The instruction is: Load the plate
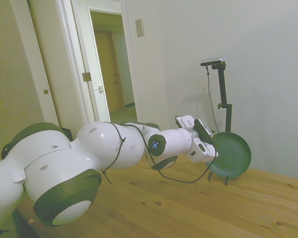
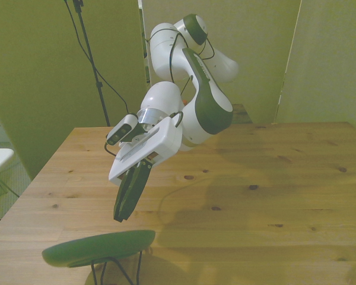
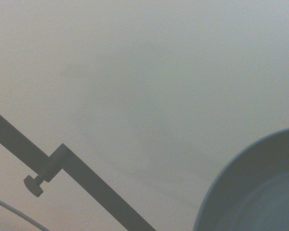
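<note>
The dark green plate stands on edge in a thin black wire rack near the table's far end in the side view. Across the table, in the front view, the plate shows almost edge-on, resting on the rack's wires. My gripper points almost level toward it, its fingertips a small gap clear of the rim. The fingers stand only slightly apart, with nothing between them. In the side view my gripper is at the plate's upper left rim. The wrist view catches part of the plate.
The wooden table stretches toward the front view's right. A black cable hangs from my wrist and sags above the table near the rack. An open doorway lies behind the arm.
</note>
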You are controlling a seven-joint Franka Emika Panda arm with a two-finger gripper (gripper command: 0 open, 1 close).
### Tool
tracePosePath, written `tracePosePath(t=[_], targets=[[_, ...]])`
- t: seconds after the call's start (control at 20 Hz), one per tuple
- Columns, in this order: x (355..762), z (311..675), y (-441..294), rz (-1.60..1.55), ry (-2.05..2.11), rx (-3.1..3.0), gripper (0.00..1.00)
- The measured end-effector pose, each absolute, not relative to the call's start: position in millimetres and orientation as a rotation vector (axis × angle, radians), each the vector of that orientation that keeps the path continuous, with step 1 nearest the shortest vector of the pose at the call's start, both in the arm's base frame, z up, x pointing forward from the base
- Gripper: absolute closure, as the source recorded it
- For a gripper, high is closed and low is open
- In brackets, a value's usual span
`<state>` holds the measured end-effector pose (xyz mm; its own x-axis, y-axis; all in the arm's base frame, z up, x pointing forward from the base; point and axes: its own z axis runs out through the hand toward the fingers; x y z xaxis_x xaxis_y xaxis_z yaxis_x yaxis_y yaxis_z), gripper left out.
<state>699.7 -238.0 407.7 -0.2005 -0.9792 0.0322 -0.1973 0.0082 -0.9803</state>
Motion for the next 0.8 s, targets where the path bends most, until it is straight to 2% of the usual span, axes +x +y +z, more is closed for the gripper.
tracePosePath(t=[0.45,0.8], targets=[[695.8,421.6,-236.6,-1.259,1.506,-1.257,0.00],[674.6,515.5,-247.5,-1.123,1.629,-1.297,0.00]])
